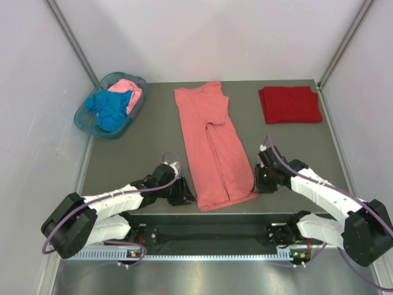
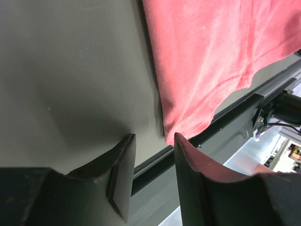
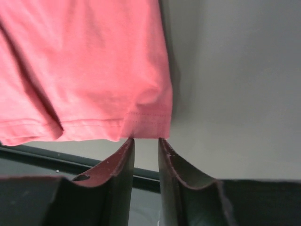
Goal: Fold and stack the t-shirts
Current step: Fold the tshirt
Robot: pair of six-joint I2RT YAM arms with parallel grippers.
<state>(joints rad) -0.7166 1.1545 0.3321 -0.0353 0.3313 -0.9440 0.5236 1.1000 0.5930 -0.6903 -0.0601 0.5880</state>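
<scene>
A salmon-coral t-shirt (image 1: 212, 144) lies flat in a long narrow strip down the middle of the table, hem toward me. A dark red t-shirt (image 1: 290, 104) rests folded at the back right. My left gripper (image 1: 185, 196) sits at the hem's left corner. In the left wrist view it (image 2: 153, 139) is open, the shirt's corner (image 2: 197, 70) just off one fingertip and nothing between the fingers. My right gripper (image 1: 261, 178) is at the hem's right corner. In its wrist view it (image 3: 146, 140) stands narrowly open, tips right under the stitched hem (image 3: 141, 120), not clamping it.
A teal plastic basket (image 1: 80, 117) at the back left holds a bright blue t-shirt (image 1: 110, 110) and a light pink t-shirt (image 1: 130, 92). The table's near edge with a black rail (image 1: 209, 216) runs just below the hem. Grey walls enclose the table.
</scene>
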